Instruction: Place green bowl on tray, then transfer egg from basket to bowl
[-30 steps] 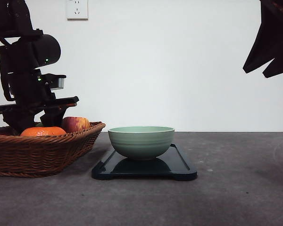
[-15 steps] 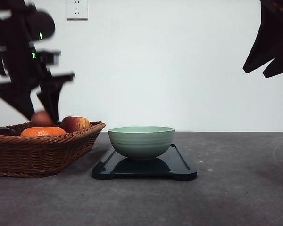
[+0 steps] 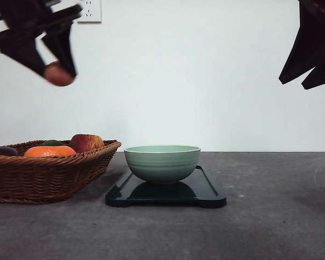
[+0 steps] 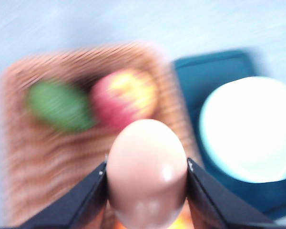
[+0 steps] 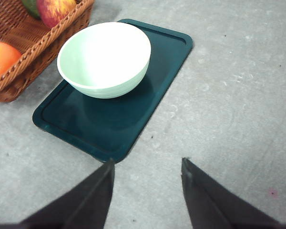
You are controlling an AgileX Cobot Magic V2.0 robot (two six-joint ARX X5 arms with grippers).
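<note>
The green bowl [image 3: 162,162] stands upright on the dark tray [image 3: 206,192], also seen as bowl [image 5: 104,59] on tray [image 5: 162,62]. My left gripper [image 3: 58,74] hangs high above the wicker basket [image 3: 43,173], shut on the brownish egg [image 3: 59,73]. In the left wrist view the egg [image 4: 147,171] sits clamped between both fingers [image 4: 81,198], over the basket [image 4: 33,157], with the bowl [image 4: 250,126] off to one side. My right gripper [image 5: 147,167] is open and empty, raised at the upper right above the table beside the tray.
The basket holds an orange [image 3: 49,151], a red-yellow apple [image 3: 86,142], a green fruit [image 4: 59,106] and a dark item [image 3: 1,151] at its left end. Grey tabletop [image 3: 271,216] stretches right of the tray. A wall socket [image 3: 89,11] is behind.
My left gripper has risen from inside the basket to well above it, carrying the egg up with it. The right arm, bowl and tray have not moved.
</note>
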